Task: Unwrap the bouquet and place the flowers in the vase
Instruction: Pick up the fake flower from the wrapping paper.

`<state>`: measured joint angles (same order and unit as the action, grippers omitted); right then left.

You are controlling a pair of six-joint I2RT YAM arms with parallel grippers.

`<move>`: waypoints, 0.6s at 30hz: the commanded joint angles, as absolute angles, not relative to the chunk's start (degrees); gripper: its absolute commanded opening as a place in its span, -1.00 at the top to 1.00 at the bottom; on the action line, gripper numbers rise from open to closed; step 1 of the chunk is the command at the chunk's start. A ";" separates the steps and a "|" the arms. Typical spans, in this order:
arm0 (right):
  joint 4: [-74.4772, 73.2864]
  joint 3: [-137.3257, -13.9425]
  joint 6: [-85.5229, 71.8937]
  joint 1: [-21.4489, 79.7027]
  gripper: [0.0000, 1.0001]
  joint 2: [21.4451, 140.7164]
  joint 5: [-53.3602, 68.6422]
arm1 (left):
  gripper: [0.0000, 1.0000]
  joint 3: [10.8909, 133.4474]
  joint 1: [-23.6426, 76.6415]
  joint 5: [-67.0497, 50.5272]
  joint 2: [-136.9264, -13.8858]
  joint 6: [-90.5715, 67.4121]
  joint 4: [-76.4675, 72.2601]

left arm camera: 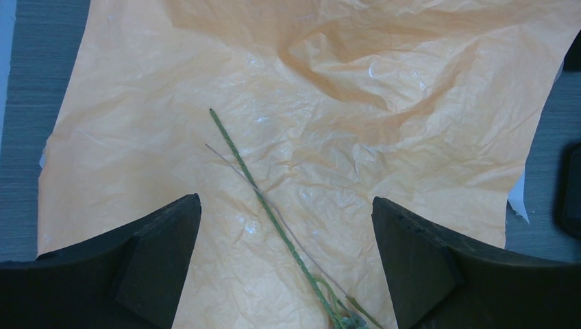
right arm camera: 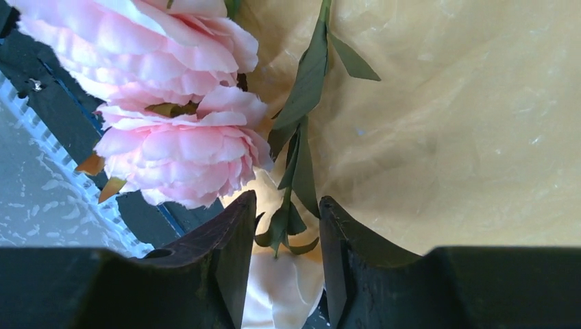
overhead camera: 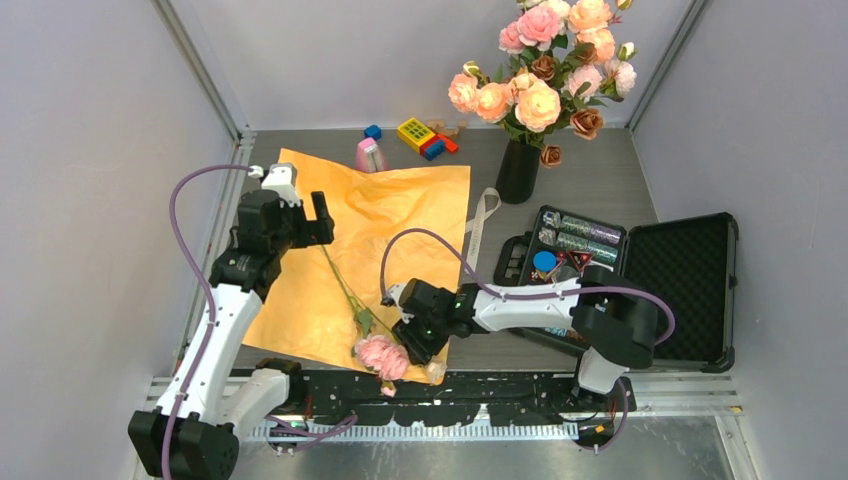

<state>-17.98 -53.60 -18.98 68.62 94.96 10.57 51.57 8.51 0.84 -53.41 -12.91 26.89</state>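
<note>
Orange paper [overhead camera: 400, 215]: lies unfolded and flat on the table, so the unwrapping looks done. A cream ribbon [overhead camera: 484, 222] lies loose just beside its right edge.
Last two flowers: a pink bloom and a cream one rest at the paper's near edge. Their thin stems run up-left across the sheet, well apart from the vase.
Right gripper [right arm camera: 286, 205]: sits low just right of the pink bloom, jaws narrow, the cream flower's leafy stem between them with a sliver of gap on each side. I judge it is placed there to grip where the leaves bulk up the stem.
Left gripper [left arm camera: 285, 202]: hovers over the sheet near the stems' bare ends, jaws wide, holding nothing. It is probably clear of the pick, or ready to pin the paper.
Vase [overhead camera: 517, 172]: black and upright beyond the paper's far-right corner, already holding a full bunch of pink and peach roses [overhead camera: 540, 100].
Case [overhead camera: 690, 290]: black and open on the right, its tray holding small items too small to name.
</note>
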 commanded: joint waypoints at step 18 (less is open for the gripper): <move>-39.70 -62.99 -12.46 63.25 1.00 85.77 8.63 | -0.98 49.22 15.79 -10.09 -51.87 -4.78 22.07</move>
